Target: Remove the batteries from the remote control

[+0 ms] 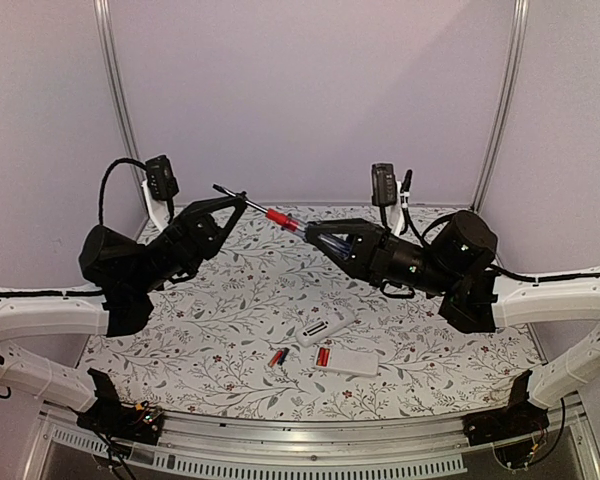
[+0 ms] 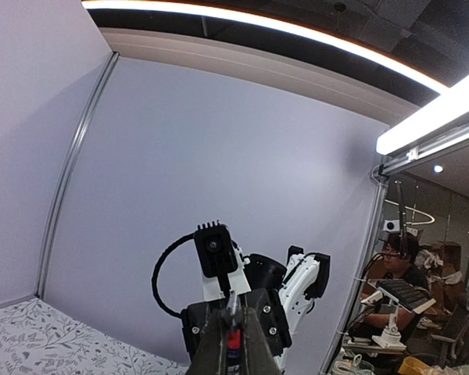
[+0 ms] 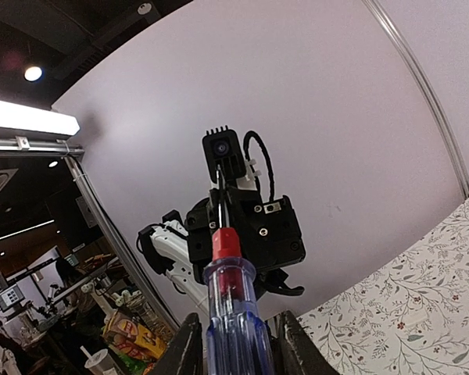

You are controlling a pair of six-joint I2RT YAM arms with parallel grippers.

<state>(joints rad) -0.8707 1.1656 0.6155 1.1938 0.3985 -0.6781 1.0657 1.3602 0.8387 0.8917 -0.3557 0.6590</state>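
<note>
While both of your arms are raised off the table, the remote control (image 1: 325, 327) lies on the floral cloth (image 1: 220, 300) between them, nearer the arm bases than either gripper. It is a slim white oblong set on a slant, and its upward face shows a long narrow recess with a few small dark marks, too small for you to read. Just beside the remote control, on the side toward the bases and the left arm, you have the batteries (image 1: 278, 356) lying loose on the cloth. They are tiny red cylinders with dark ends, and the top view does not let you count that cluster for certain. One more red battery (image 1: 323, 356) lies on the near side of the remote control, touching the left end of a flat white plate (image 1: 352, 362), which itself sits just beside the remote control's near edge. Well above and beyond the remote control, the screwdriver (image 1: 280, 219) hangs in the air between the grippers, its metal shaft toward the left arm and its red collar and clear blue handle toward the right. Your left gripper (image 1: 236, 197) is clamped tight on the thin shaft, its fingers together around it in the left wrist view. Your right gripper (image 1: 310, 233) has its fingers close on either side of the handle. In the right wrist view thin dark gaps show beside the handle, so you cannot tell whether it grips.
</note>
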